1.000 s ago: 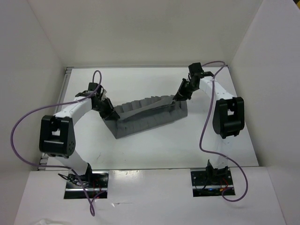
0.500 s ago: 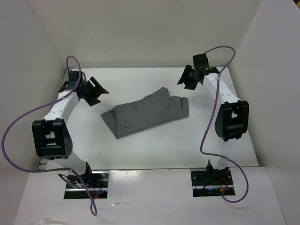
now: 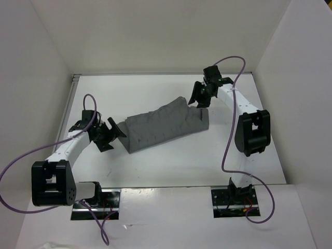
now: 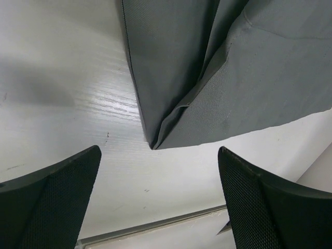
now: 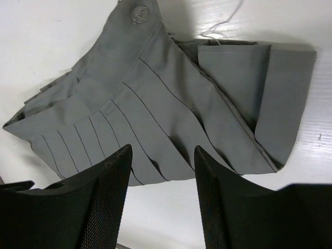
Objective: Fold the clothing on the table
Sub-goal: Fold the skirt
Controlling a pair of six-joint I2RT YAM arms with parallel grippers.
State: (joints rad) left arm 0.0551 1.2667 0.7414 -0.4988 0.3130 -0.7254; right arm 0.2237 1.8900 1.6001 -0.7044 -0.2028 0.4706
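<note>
Left gripper (image 3: 114,137) jaws spread wide, holding nothing, just off the near-left corner of the clothing (image 3: 163,122). Right gripper (image 3: 196,99) jaws also parted, empty, above the garment's far-right end; can't tell if they touch it. 1 grey garment, pleated and bunched, lying mid-table (image 3: 171,162). 1 button (image 5: 138,13) showing. 2 grippers, 2 arms.

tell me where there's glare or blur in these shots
left wrist: a glare streak on the table beside the grey garment corner, shadow at left; right wrist: even light, pleats and button sharp; top external: soft shadows, no blur
</note>
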